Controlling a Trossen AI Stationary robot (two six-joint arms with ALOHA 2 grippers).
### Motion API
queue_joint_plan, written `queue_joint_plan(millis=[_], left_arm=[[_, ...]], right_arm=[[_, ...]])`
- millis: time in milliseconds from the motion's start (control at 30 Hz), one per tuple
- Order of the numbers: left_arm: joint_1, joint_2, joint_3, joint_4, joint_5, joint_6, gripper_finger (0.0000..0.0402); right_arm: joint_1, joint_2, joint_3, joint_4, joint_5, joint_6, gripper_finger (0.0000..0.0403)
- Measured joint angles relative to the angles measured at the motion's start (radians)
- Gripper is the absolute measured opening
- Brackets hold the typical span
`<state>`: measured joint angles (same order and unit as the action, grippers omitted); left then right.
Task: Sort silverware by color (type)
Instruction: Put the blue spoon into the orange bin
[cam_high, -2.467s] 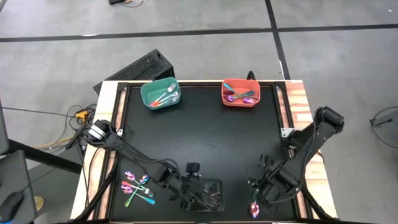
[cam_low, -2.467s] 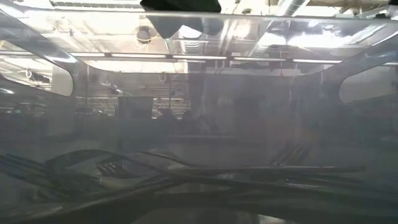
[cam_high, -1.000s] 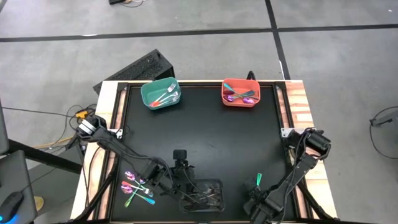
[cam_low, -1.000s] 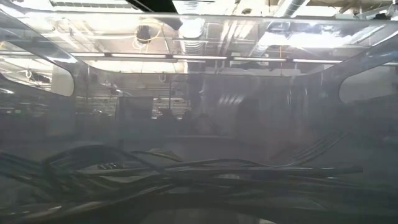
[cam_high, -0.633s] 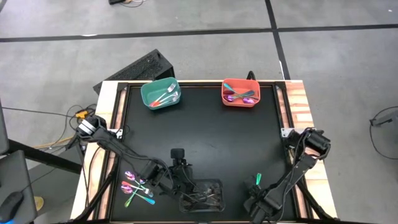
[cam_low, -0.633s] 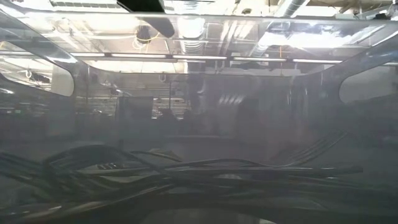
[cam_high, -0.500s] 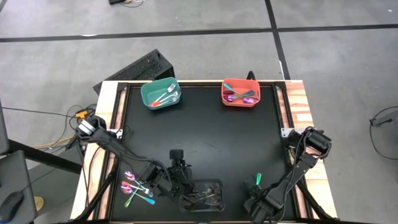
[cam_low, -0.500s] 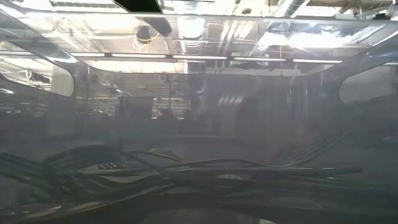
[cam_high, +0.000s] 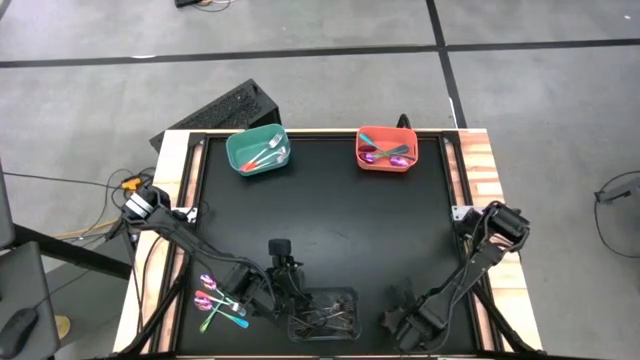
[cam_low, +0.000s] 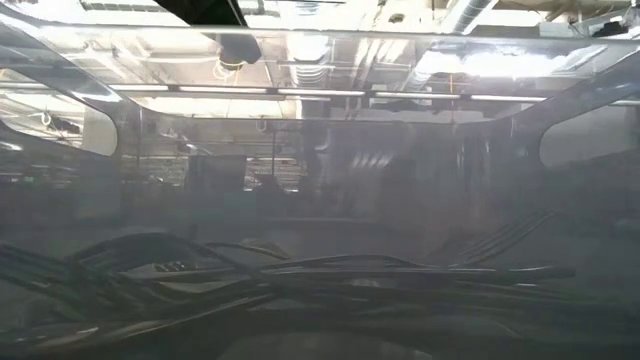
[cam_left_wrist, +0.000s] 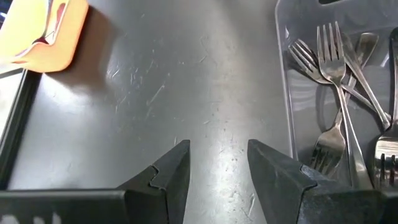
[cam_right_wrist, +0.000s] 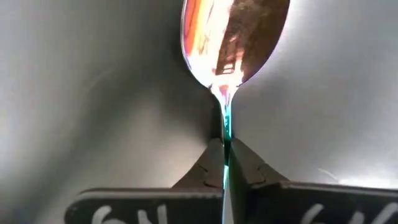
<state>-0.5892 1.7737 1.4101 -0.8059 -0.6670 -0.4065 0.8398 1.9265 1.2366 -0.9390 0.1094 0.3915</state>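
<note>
We have a teal-handled spoon (cam_right_wrist: 231, 50) pinched by its thin handle in the right gripper (cam_right_wrist: 225, 163), at the near edge of the table right of the clear plastic tray (cam_high: 347, 297). Moments ago a teal handle lay in plain sight on the black mat there; now it is gone from the high view and the right gripper (cam_high: 405, 322) has shifted left over that spot, so we judge the spoon has been picked up and the next leg is the carry to a bin. In the right wrist view its long axis runs straight out from between the fingertips, bowl pointing away from the gripper, the iridescent face toward the camera; which way it points on the table we cannot tell.

The left gripper (cam_left_wrist: 217, 163) has slid left off the tray and hangs with its jaws apart, holding nothing, over bare mat just left of the tray's grey forks (cam_left_wrist: 336, 93). A cluster of coloured silverware (cam_high: 220, 303) waits at the near left, and the green bin (cam_high: 258, 151) and red bin (cam_high: 386, 148) sit at the far edge.
</note>
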Motion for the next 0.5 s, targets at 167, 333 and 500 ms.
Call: queue_joint_plan(millis=[167, 333, 500], left_arm=[[0.002, 0.0, 0.0, 0.003, -0.021, -0.004, 0.0148], [0.016, 0.0, -0.057, 0.073, -0.05, 0.013, 0.0148], [0.091, 0.001, -0.185, 0.314, 0.019, 0.12, 0.0148]], right_arm=[[-0.029, -0.047, -0.009, -0.182, 0.186, 0.252, 0.0011], [-0.073, -0.147, -0.005, -0.363, 0.447, 0.304, 0.0006], [-0.292, -0.339, -0.066, -0.436, 0.773, 0.254, 0.0006]])
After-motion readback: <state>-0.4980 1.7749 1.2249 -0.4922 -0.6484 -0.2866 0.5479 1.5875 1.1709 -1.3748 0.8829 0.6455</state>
